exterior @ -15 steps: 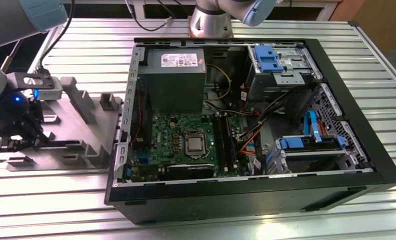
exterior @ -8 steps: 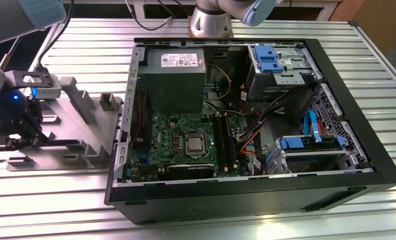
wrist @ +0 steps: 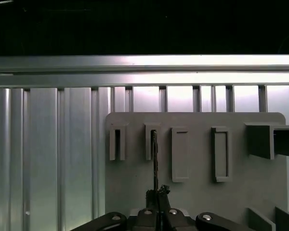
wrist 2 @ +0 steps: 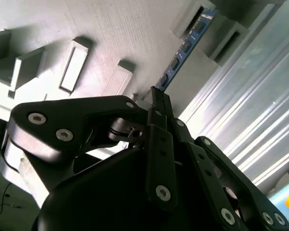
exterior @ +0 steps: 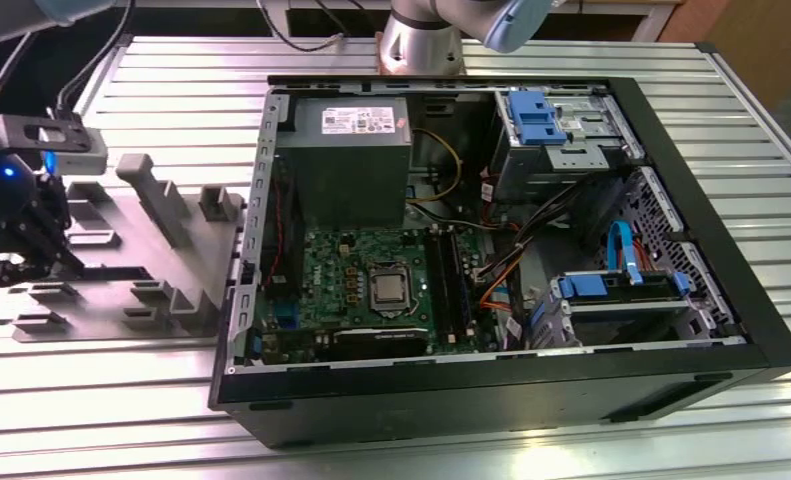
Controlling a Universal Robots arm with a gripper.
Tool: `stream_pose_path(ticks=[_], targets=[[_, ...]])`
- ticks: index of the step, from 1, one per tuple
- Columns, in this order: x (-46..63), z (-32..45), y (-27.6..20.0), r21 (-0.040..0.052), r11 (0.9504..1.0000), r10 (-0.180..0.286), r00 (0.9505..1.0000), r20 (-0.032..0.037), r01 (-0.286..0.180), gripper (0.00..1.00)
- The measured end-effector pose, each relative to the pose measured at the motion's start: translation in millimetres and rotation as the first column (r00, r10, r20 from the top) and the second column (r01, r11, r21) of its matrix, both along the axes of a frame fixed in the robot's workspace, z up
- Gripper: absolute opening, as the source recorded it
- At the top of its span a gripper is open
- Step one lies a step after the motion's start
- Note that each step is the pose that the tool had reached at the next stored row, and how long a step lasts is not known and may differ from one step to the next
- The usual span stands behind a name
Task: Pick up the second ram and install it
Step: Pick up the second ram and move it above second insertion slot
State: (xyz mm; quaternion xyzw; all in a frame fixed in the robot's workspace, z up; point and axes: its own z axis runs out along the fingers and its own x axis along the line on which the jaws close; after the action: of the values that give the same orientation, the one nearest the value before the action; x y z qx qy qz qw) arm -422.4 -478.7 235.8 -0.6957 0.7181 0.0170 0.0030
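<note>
Second ram (wrist 2: 184, 47) runs away from the hand (wrist 2: 159, 101) in the second wrist view as a thin stick with a row of dark chips. The hand is closed on its near end, with the fingers pinching its two flat faces. The far end reaches a slotted grey block (wrist 2: 220, 30) on the grey fixture plate (wrist 2: 101, 29). Whether that end has cleared the slot cannot be told.

In the first wrist view the second ram (wrist: 154, 163) is seen edge-on as a narrow dark line. It rises from the closed hand (wrist: 157, 204) to one of the upright slots (wrist: 151, 140) in the fixture plate (wrist: 135, 192). The ribbed metal surface (wrist: 43, 154) lies beyond.

In the exterior view the hand (exterior: 22, 235) hangs over the fixture plate (exterior: 115, 290) at the surface's edge on the exterior view's left. The open computer case (exterior: 502, 405) stands mid-surface, well apart from the hand. Inside it, the long memory sockets (exterior: 442, 290) lie on the motherboard (exterior: 355, 270) beside loose cables (exterior: 495, 270).

The risks, as I judge them, come from the grip being at one end of a long, thin part. If the far end is caught in the slot, a pull that is not straight could make it bind. That would bend the stick or twist it between the fingers. A twisted stick would meet the socket askew, and the cables nearby could snag it.
</note>
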Motion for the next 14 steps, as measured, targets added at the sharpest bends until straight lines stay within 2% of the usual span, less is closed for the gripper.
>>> stream_pose_path(ticks=[14], targets=[[0.0, 59.2, 0.0, -0.0001, 1.0000, 0.000, 1.0000, 0.0012, 0.000, 0.11]])
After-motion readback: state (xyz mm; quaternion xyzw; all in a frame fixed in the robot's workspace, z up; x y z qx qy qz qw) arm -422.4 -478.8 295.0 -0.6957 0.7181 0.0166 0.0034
